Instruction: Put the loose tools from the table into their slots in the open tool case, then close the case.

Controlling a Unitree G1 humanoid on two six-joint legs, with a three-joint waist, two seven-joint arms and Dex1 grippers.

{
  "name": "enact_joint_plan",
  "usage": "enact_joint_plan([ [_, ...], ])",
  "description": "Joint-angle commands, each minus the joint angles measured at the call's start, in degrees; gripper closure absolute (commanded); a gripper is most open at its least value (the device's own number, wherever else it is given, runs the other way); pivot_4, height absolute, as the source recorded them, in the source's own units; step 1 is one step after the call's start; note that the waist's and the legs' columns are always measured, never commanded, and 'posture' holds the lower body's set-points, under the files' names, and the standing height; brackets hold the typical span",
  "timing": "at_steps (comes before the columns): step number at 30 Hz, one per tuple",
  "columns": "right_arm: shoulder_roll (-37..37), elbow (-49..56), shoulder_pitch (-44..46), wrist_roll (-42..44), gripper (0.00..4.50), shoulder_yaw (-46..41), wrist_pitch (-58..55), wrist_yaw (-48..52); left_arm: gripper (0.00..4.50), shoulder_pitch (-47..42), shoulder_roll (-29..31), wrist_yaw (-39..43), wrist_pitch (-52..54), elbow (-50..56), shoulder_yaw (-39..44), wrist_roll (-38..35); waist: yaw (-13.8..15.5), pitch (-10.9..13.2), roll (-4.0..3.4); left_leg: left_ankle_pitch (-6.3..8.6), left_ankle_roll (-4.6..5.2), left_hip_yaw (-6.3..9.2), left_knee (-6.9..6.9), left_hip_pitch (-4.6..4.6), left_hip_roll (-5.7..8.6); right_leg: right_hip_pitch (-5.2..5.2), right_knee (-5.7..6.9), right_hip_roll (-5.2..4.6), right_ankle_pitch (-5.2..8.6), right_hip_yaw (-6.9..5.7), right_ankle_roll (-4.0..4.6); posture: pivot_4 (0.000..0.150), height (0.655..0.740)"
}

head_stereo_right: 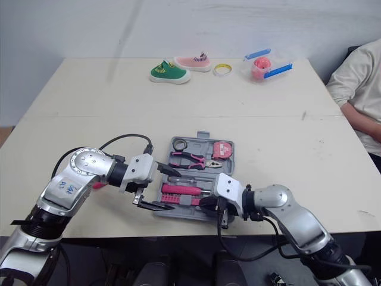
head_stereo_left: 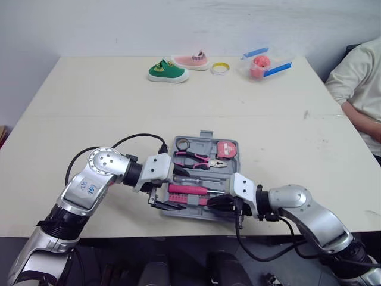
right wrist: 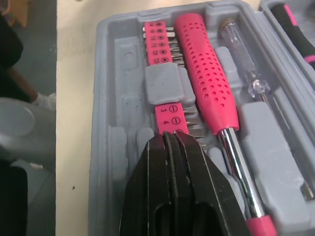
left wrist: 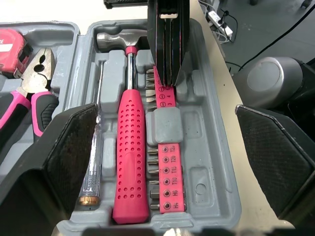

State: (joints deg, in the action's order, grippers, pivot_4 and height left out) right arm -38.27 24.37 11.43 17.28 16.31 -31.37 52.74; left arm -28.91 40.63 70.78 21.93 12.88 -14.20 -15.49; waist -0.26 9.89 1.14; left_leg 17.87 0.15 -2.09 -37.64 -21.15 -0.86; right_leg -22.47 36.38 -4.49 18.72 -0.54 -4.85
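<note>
1. A grey plastic tool case [head_stereo_left: 202,145] lies open flat on the cream table [head_stereo_left: 119,107], near the table's front edge and between the two arms.
2. In the near half of the case, a hammer with a pink perforated grip [left wrist: 130,157] sits in its slot. A clear-handled screwdriver [left wrist: 93,167] lies on one side of it and a pink bit-holder strip [left wrist: 167,191] on the other.
3. The far half of the case holds pink-and-black pliers [head_stereo_left: 199,159] and a pink tape measure [head_stereo_left: 225,149].
4. The left gripper [left wrist: 165,115] hangs at the left end of the near half. Its fingers are spread wide to either side of the hammer grip and strip, and it holds nothing.
5. The right gripper [right wrist: 170,142] comes in from the opposite end of that half. Its fingers are pressed together with nothing visible between them, and the tips are at the end of the pink strip.
6. At the table's far edge are a green shoe [head_stereo_left: 168,71], a pink shoe [head_stereo_left: 191,61], a roll of tape [head_stereo_left: 219,68] and a clear container [head_stereo_left: 262,65].
7. A person's pale sleeve [head_stereo_left: 357,77] shows at the right edge.
</note>
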Motion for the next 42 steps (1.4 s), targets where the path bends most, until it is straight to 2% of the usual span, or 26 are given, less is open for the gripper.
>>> enact_joint_plan([
  [1, 1.4, 3.3, -0.4, 5.5, 4.47, -6.0, -1.7, -1.3, 0.0, 1.3, 0.3, -1.8, 0.3, 0.3, 2.9, -1.2, 0.0, 0.0, -0.05, 0.0, 0.0, -0.01, 0.0, -0.02, 0.0, -0.02, 0.01, 0.0, 0.0, 0.0, 0.0, 0.15, 0.74],
  [3, 2.0, 5.6, 0.4, 9.5, 4.47, -9.6, -3.7, -1.7, 0.0, 2.7, 0.4, -3.3, 0.8, 0.2, 5.0, -1.8, -0.1, 0.1, -0.1, 0.0, 0.0, -0.02, 0.0, -0.08, 0.0, -0.1, 0.05, 0.0, 0.0, 0.02, 0.0, 0.15, 0.74],
  [5, 0.4, 9.1, 2.2, 15.5, 3.84, -14.3, -6.0, -0.2, 0.0, 6.3, 0.9, -6.0, 5.6, 1.4, 11.4, -5.8, -0.1, 0.1, -0.14, 0.0, 0.0, -0.02, 0.0, -0.09, -0.01, -0.12, 0.06, 0.0, 0.0, 0.03, 0.0, 0.15, 0.74],
  [6, -0.3, 10.5, 2.7, 18.1, 3.7, -16.2, -7.2, 0.3, 0.0, 7.9, 1.1, -7.1, 7.3, 2.0, 14.0, -7.3, -0.3, 0.1, -0.2, 0.0, 0.0, -0.01, 0.01, -0.09, -0.02, -0.12, 0.06, 0.01, 0.0, 0.01, 0.0, 0.15, 0.74],
  [11, -5.3, 13.9, 6.3, 34.4, 1.49, -28.4, -14.5, 0.0, 0.0, 19.7, 4.0, -12.8, 11.8, 4.9, 31.7, -11.1, -0.8, 0.2, -0.24, 0.01, -0.02, 0.05, 0.13, -0.08, -0.08, -0.12, 0.01, -0.03, 0.01, -0.03, 0.01, 0.15, 0.74],
  [13, -7.9, 13.9, 6.8, 37.4, 0.62, -31.2, -15.8, 0.5, 0.0, 25.6, 5.1, -13.4, 12.8, 5.6, 37.9, -11.5, -1.0, 0.2, -0.24, 0.01, -0.02, 0.08, 0.2, -0.08, -0.08, -0.11, -0.11, -0.08, 0.01, -0.05, 0.02, 0.15, 0.74],
  [14, -9.6, 13.6, 6.7, 37.1, 0.04, -32.3, -15.6, 1.5, 0.0, 29.8, 5.6, -13.4, 12.3, 5.1, 42.0, -10.5, -1.0, 0.2, -0.24, 0.01, -0.03, 0.1, 0.25, -0.07, -0.07, -0.1, -0.17, -0.11, 0.01, -0.07, 0.02, 0.15, 0.74],
  [16, -12.0, 12.9, 6.0, 36.0, 0.04, -33.6, -14.8, 3.0, 0.0, 35.3, 6.3, -13.9, 10.6, 3.4, 47.7, -8.5, -1.2, 0.2, -0.24, 0.02, -0.03, 0.1, 0.33, -0.04, -0.05, -0.08, -0.23, -0.16, 0.01, -0.07, 0.02, 0.15, 0.74],
  [21, -13.7, 11.5, 5.1, 36.2, 0.04, -33.8, -13.5, 3.2, 0.0, 39.6, 7.4, -14.5, 9.6, 1.4, 51.5, -8.9, -0.7, 0.2, -0.23, 0.05, -0.07, 0.18, 0.53, -0.05, -0.04, -0.07, -0.45, -0.27, 0.03, -0.2, 0.08, 0.15, 0.74],
  [26, -13.4, 11.0, 5.5, 31.3, 0.04, -29.6, -9.9, 3.1, 0.0, 35.7, 10.2, -13.8, 2.9, -5.0, 42.6, -4.5, -0.5, 0.2, -0.27, 0.07, -0.1, 0.16, 0.6, -0.05, -0.02, -0.1, -0.5, -0.31, 0.04, -0.19, 0.14, 0.15, 0.74],
  [31, -13.4, 12.6, 5.1, 32.5, 0.04, -29.9, -10.1, 2.2, 0.0, 26.9, 10.7, -13.7, -4.2, -16.5, 33.0, 1.3, -0.6, 0.2, -0.28, 0.1, -0.12, 0.15, 0.64, -0.12, -0.02, -0.18, -0.51, -0.31, 0.04, -0.2, 0.15, 0.15, 0.74],
  [36, -13.2, 15.2, 4.1, 33.9, 0.04, -30.1, -10.7, 0.2, 0.0, 20.4, 9.9, -11.6, -8.2, -24.1, 27.2, 2.8, -1.4, 0.2, -0.28, 0.17, -0.11, 0.12, 0.64, -0.18, -0.03, -0.23, -0.53, -0.31, 0.04, -0.21, 0.15, 0.15, 0.74],
  [39, -12.9, 16.5, 3.7, 34.4, 0.0, -29.9, -10.9, -1.5, 0.81, 19.4, 10.0, -8.2, -10.2, -24.7, 25.0, 2.0, -1.4, 0.2, -0.29, 0.17, -0.1, 0.1, 0.6, -0.18, -0.03, -0.23, -0.49, -0.3, 0.04, -0.22, 0.15, 0.15, 0.74],
  [42, -13.0, 17.4, 3.4, 35.5, 0.0, -29.9, -11.2, -2.9, 2.24, 19.5, 10.5, -8.0, -9.1, -24.2, 25.3, 1.4, -1.4, 0.2, -0.29, 0.17, -0.1, 0.07, 0.59, -0.16, -0.03, -0.23, -0.47, -0.3, 0.03, -0.18, 0.14, 0.15, 0.74],
])
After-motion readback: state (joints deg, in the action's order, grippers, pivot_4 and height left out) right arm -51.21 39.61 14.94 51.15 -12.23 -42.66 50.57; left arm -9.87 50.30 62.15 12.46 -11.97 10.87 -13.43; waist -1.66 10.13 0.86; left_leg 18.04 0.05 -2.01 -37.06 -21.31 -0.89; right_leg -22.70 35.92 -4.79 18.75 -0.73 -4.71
